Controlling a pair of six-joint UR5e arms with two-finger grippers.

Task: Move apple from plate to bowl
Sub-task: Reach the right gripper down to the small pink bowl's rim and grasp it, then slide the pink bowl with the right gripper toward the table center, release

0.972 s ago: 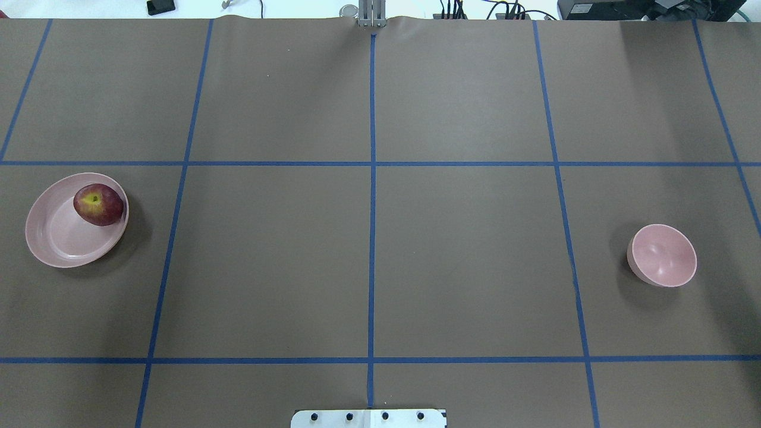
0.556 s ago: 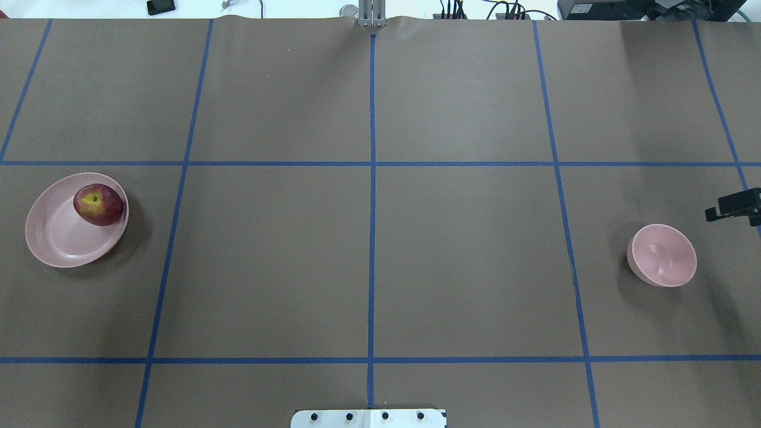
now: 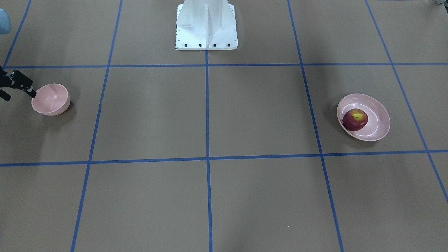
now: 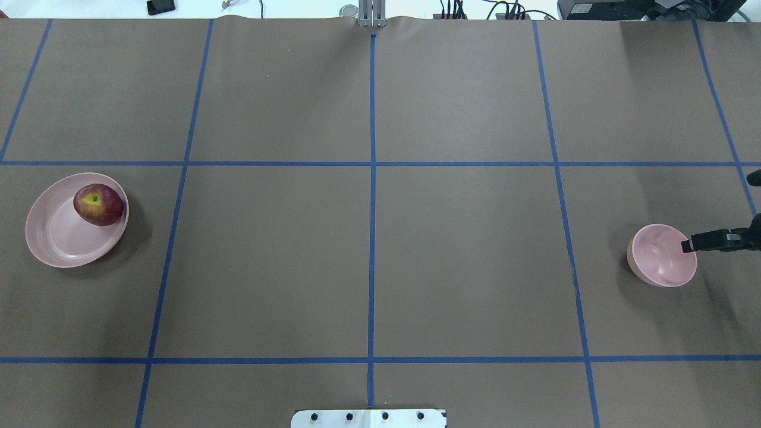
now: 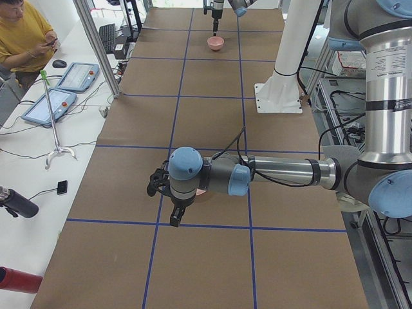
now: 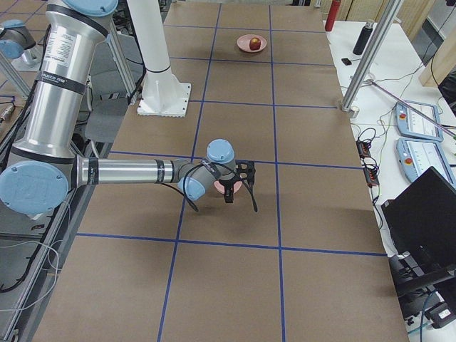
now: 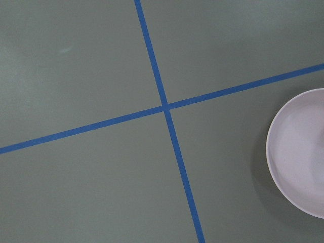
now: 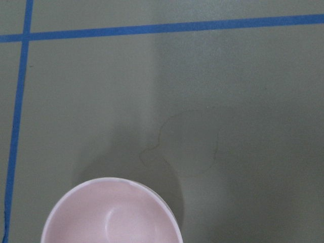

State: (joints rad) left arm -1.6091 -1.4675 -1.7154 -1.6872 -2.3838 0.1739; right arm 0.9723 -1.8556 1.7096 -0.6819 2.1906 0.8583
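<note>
The dark-red apple [image 4: 98, 204] lies on the far right side of the wide pink plate [image 4: 56, 244] at the table's left; both also show in the front view, apple [image 3: 355, 119] and plate [image 3: 379, 122]. The small deep pink bowl [image 4: 657, 258] stands empty at the right. My right gripper [image 3: 19, 95] is open beside the bowl, with one finger [image 4: 710, 242] over the bowl's right rim. My left gripper [image 5: 162, 205] shows only in the exterior left view, above the plate; it is open.
Brown paper with blue tape lines covers the table. The white robot base [image 3: 206, 26] stands at the middle of the robot's edge. The left wrist view shows the plate's rim [image 7: 276, 152], the right wrist view the bowl [image 8: 111, 212]. An operator [image 5: 22, 38] sits beside the table.
My right gripper has come in from the right edge of the overhead view and moved down to the bowl's rim. Apple, plate and bowl have not moved.
</note>
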